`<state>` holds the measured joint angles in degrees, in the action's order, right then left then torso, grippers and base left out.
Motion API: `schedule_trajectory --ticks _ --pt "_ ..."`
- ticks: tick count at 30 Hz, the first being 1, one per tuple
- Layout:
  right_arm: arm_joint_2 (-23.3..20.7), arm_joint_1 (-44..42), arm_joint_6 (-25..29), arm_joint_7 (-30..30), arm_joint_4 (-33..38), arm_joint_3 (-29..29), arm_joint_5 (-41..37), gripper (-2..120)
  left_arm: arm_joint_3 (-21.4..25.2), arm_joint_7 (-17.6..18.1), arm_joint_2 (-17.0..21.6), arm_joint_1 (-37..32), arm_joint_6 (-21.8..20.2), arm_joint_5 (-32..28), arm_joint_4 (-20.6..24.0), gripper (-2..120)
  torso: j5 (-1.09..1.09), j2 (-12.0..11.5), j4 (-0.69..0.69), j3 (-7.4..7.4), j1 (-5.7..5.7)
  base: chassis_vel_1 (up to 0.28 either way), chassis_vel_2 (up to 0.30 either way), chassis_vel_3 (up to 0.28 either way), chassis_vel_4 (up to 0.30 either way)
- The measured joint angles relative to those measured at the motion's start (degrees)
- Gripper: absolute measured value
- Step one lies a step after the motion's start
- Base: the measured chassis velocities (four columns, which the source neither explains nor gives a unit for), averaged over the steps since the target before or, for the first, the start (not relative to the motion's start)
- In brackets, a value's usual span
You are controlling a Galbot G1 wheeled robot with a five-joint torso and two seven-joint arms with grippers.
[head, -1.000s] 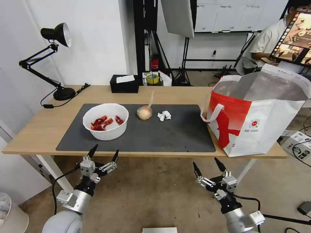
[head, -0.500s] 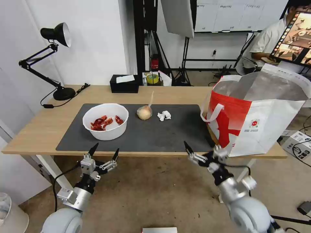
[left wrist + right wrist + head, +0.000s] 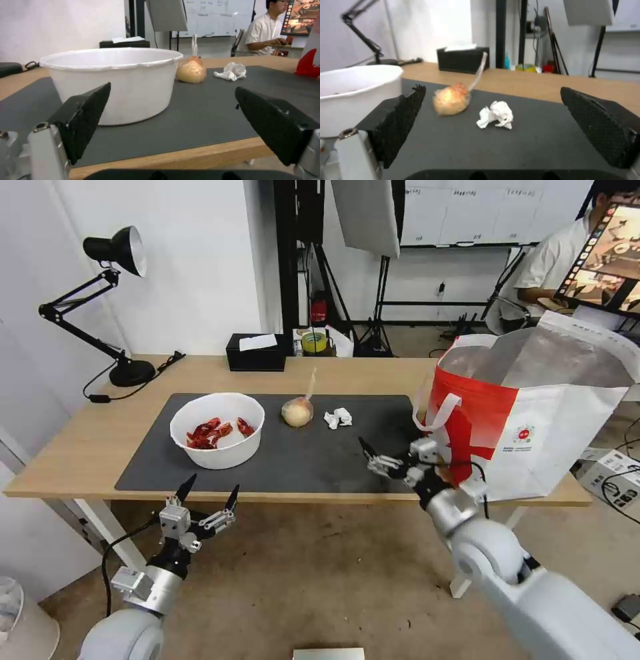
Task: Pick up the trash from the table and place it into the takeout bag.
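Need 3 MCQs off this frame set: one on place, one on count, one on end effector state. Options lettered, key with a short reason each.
1. Where does the crumpled white tissue lie?
A. on the dark grey mat, between the knotted clear bag and the takeout bag
B. inside the white bowl
C. on top of the black tissue box

2. How many loose pieces of trash sit on the mat?
A. one
B. three
C. five

3. What state is the right end effector in?
A. shut on the tissue
B. open, over the mat with the tissue ahead of it
C. open, inside the takeout bag

Key:
1 A: the head view shows it on the mat, right of the knotted bag.
2 B: white bowl, knotted bag, tissue.
3 B: its wrist view shows spread fingers with nothing between them.
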<state>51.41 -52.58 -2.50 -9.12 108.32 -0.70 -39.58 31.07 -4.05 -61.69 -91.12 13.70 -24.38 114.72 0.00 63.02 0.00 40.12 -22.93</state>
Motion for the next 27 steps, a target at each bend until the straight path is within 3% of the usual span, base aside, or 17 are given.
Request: schedule_trajectory --ticks 10,22,27 --pt "6.75 16.15 -7.94 -8.05 -13.26 10.08 -4.69 100 0.45 -0.03 -0.34 -0.55 0.0 -0.17 -0.29 100 0.0 0.0 0.0 0.0 0.0 0.0 0.0 0.0 0.0" --pt "16.04 26.28 -10.39 -9.3 -29.5 14.05 -5.48 100 0.02 0.1 -0.38 -0.13 0.0 -0.8 -0.52 100 -0.01 0.0 0.0 -0.01 0.0 0.0 0.0 0.0 0.0" --pt "17.91 28.07 -11.52 -9.32 -33.08 15.16 -4.81 100 -0.23 0.1 -0.41 0.05 0.0 -0.75 -0.62 100 -0.01 0.0 0.0 -0.01 0.0 0.0 0.0 0.0 0.0"
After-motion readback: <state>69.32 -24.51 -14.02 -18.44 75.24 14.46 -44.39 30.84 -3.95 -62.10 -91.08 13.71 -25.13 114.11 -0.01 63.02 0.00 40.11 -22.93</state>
